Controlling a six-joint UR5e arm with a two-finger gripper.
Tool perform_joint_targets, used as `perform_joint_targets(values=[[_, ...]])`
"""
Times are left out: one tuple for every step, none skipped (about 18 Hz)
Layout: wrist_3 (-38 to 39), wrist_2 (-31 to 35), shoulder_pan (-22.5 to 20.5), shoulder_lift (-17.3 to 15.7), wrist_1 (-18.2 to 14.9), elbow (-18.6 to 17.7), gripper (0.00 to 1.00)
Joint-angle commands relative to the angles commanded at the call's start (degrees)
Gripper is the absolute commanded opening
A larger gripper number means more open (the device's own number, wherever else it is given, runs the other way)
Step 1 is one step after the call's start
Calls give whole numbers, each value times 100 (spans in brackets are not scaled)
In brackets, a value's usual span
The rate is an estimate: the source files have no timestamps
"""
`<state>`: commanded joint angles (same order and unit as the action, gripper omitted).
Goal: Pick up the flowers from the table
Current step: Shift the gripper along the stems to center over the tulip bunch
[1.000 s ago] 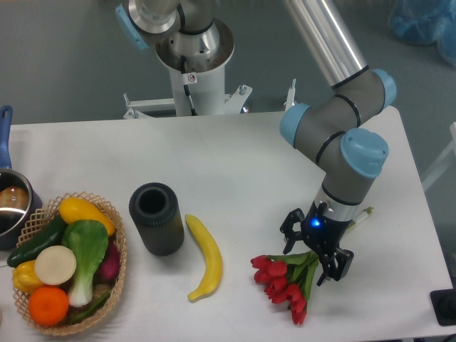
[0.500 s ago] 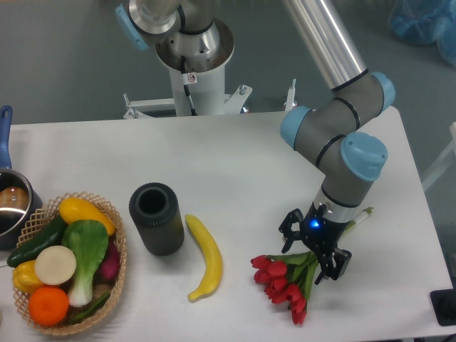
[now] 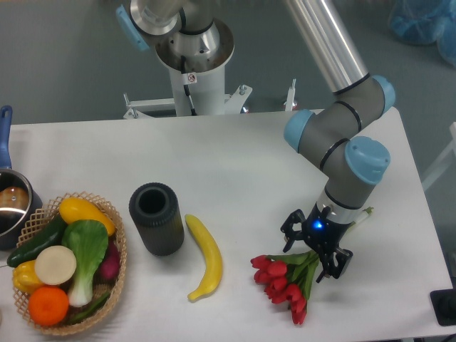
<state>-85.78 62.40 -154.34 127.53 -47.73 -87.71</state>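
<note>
The flowers, red tulip buds with green leaves and pale stems, lie on the white table at the front right. Their stems run up and to the right, and the stem tip shows past the wrist. My gripper points down over the leafy stems just right of the buds. Its black fingers stand apart, one on each side of the stems, open and not closed on them. Whether the fingertips touch the table is unclear.
A yellow banana lies left of the flowers, beside an upright black cylinder. A wicker basket of vegetables and fruit sits at the front left, with a pot behind it. The arm's base stands behind the table.
The arm has shifted very slightly to the right. The fingers remain apart over the stems, and the flowers have not moved.
</note>
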Motion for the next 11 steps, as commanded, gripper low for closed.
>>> perform_joint_targets(values=[[-9,-79,0,26,0,0,100],[8,-149,0,62,0,9,100],[9,-150,0,71,0,9,100],[9,-150,0,79,0,9,100],[0,-141,0,88,0,9,100],[0,-141,0,106,0,9,100],[9,-141,0,115,0,17,100],[-9,-141,0,141,0,18,100],[-26,-141,0,150,0,18,100],[-35,-150,0,167,0,26,100],[-18,-150,0,185,0,35,100]])
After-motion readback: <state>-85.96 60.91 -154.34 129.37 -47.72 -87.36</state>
